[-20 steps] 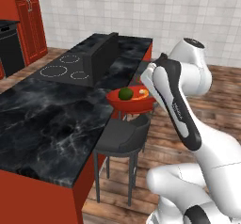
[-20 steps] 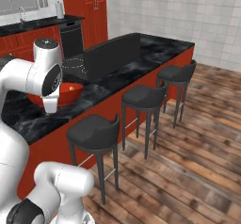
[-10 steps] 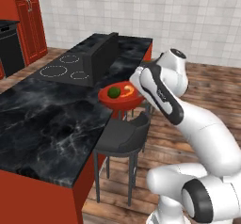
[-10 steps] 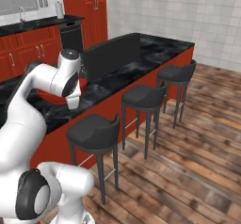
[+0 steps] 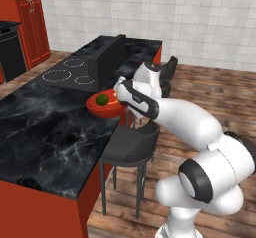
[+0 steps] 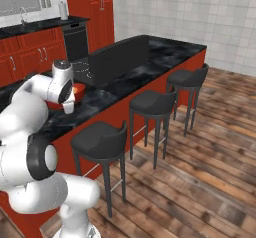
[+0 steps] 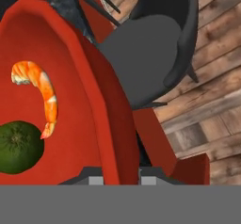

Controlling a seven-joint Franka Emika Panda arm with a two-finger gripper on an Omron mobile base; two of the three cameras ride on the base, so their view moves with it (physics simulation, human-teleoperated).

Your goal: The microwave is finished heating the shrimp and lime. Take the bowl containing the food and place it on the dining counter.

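The red-orange bowl [image 5: 105, 108] hangs low over the near edge of the black marble dining counter [image 5: 45, 132], and I cannot tell whether it touches the top. Inside lie the dark green lime [image 5: 102, 99] and the orange shrimp [image 7: 43, 92] beside the lime [image 7: 19, 145]. My gripper [image 5: 122, 102] is shut on the bowl's right rim. In the hand view the gripper [image 7: 120, 178] pinches the rim of the bowl [image 7: 101, 110]. From the right base view the bowl [image 6: 79, 92] peeks out behind my wrist. The microwave is out of view.
A dark stool [image 5: 131, 144] stands right under my forearm, with two more stools [image 6: 152, 99] along the counter's side. A cooktop [image 5: 65, 74] and a raised black panel [image 5: 111, 57] sit further along the counter. Wooden floor [image 6: 200, 152] spreads to the right.
The arm has swung the bowl leftward, from above the stool to over the counter's edge, and brought it lower. The grip has stayed shut on the rim.
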